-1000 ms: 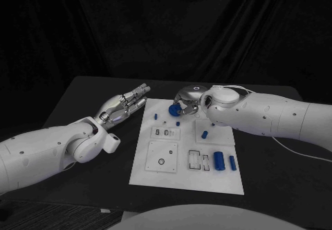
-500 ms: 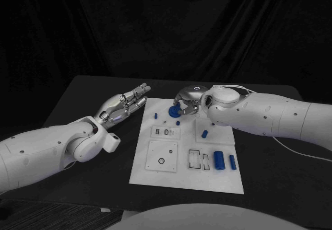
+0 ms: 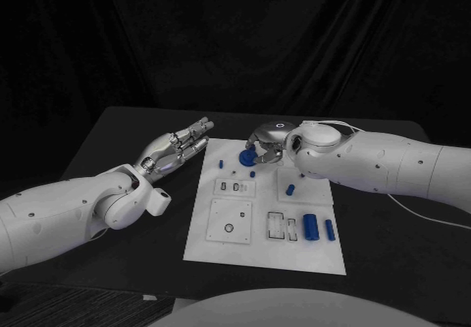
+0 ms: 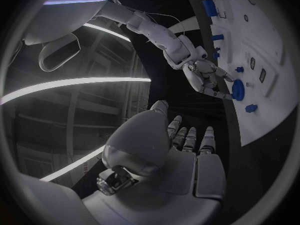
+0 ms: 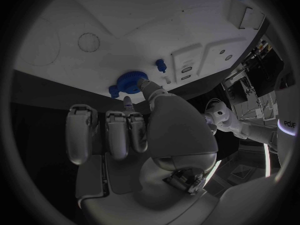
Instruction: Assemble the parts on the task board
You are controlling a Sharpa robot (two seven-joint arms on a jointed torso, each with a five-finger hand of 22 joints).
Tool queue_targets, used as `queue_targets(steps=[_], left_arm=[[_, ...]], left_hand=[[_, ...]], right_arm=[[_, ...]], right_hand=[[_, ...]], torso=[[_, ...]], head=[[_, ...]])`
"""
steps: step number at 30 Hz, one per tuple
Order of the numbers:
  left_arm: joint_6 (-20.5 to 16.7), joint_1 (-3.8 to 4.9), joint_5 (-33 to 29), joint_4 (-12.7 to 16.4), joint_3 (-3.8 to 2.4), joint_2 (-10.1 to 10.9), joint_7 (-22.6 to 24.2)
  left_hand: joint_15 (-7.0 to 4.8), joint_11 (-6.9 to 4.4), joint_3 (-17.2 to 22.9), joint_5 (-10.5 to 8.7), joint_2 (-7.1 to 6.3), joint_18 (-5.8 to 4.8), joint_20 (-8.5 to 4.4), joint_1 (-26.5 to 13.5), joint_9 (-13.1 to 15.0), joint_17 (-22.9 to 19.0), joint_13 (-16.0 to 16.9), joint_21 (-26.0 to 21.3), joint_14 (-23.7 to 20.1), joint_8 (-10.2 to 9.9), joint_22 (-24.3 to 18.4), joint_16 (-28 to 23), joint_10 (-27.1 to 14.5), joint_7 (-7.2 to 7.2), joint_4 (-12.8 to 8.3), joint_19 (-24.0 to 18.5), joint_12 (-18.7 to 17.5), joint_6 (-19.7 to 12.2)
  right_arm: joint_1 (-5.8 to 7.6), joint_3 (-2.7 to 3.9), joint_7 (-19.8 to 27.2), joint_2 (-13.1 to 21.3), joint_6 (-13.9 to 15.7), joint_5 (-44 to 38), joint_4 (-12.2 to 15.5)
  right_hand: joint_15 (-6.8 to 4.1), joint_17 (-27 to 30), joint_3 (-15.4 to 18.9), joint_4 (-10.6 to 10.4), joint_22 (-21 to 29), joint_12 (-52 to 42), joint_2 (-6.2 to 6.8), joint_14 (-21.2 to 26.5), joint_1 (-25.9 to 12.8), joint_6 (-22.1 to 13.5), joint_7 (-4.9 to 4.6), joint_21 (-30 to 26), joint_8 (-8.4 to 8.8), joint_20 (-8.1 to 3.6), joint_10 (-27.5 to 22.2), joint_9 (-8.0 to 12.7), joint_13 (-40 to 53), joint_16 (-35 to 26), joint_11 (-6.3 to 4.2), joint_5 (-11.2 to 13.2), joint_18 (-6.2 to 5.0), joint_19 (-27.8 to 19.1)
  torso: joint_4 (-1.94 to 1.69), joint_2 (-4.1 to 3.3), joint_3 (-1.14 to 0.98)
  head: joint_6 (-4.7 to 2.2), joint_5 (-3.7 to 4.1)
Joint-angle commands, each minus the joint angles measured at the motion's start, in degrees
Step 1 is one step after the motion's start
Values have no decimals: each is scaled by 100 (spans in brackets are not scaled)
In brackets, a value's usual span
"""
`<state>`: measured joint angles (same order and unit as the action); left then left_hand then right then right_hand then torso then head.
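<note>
The white task board (image 3: 263, 255) lies in the middle of the table. My right hand (image 3: 267, 144) hangs over the board's far end and pinches a round blue disc (image 3: 248, 158) between thumb and fingers, close above the board. The thumb (image 5: 149, 89) touches the disc (image 5: 130, 80) in the right wrist view, and the left wrist view shows the right hand (image 4: 208, 76) with the disc (image 4: 237, 90). My left hand (image 3: 177, 151) is held flat and open beside the board's far left edge, holding nothing.
Small blue pieces rest on the board: one (image 3: 222, 164) near the far left, a peg (image 3: 253, 175) below the disc, another peg (image 3: 291, 190) in the middle. Two blue cylinders (image 3: 310, 228) (image 3: 330, 231) lie at the right, beside slotted recesses (image 3: 281, 227).
</note>
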<state>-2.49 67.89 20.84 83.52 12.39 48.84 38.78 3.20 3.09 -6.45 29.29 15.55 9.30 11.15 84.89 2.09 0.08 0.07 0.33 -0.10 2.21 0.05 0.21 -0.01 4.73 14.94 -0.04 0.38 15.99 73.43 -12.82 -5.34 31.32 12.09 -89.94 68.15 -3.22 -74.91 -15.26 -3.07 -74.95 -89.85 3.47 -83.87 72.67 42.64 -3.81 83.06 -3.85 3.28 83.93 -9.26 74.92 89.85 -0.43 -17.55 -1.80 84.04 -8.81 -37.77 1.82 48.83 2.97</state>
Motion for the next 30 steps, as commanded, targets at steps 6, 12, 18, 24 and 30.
queue_targets(steps=[6,12,18,24,30], left_arm=[[18,-8,-2,28,-4,54,100],[18,-27,-2,5,-4,24,111],[12,-57,-2,-4,-4,27,114],[22,-115,-2,-10,-4,21,116],[29,-150,-2,-20,-4,14,115]], left_hand=[[51,55,46,27,0,108,42,11,11,-8,-7,-33,10,43,-5,-21,1,44,-9,4,-38,31],[52,58,48,26,-3,108,44,9,11,-8,-7,-33,10,45,-5,-21,1,47,-10,4,-38,35],[52,58,48,26,-3,108,44,9,11,-8,-7,-33,10,45,-5,-21,1,47,-10,4,-38,35],[52,58,48,26,-3,108,44,9,11,-8,-7,-33,10,45,-5,-21,1,47,-10,4,-38,35],[52,58,48,26,-3,108,44,9,11,-8,-7,-33,10,45,-5,-21,1,47,-10,4,-38,35]], right_arm=[[157,2,15,616,688,-11,485],[345,2,-32,1530,813,-11,1236],[403,-21,23,2199,751,-11,1533],[265,-67,113,2634,748,-11,1520],[131,-94,110,2810,700,-11,1447]], right_hand=[[-12,-1509,148,-56,-1307,-15,-24,-613,-43,504,-70,139,-196,-18,607,-55,1508,15,14,256,29,222],[-12,-1509,237,-116,-1339,-15,-25,-613,-65,750,-63,232,-298,-12,607,-136,1508,15,19,461,53,286],[-22,-1509,256,-132,-1346,-15,-22,-613,-76,765,-54,252,-302,-17,607,-148,1508,15,16,471,58,300],[-54,-1509,296,-209,-1291,-15,-52,-613,-77,579,-29,97,-165,-44,607,-101,1508,15,5,532,17,193],[-75,-1509,357,-275,-1262,-15,-56,-613,-75,466,-11,10,-78,-65,607,-57,1508,15,-10,716,-4,136]], torso=[[59,75,29],[36,106,40],[86,129,44],[100,150,26],[102,145,37]], head=[[-64,-9],[-142,150],[-168,145],[-144,111],[-139,111]])
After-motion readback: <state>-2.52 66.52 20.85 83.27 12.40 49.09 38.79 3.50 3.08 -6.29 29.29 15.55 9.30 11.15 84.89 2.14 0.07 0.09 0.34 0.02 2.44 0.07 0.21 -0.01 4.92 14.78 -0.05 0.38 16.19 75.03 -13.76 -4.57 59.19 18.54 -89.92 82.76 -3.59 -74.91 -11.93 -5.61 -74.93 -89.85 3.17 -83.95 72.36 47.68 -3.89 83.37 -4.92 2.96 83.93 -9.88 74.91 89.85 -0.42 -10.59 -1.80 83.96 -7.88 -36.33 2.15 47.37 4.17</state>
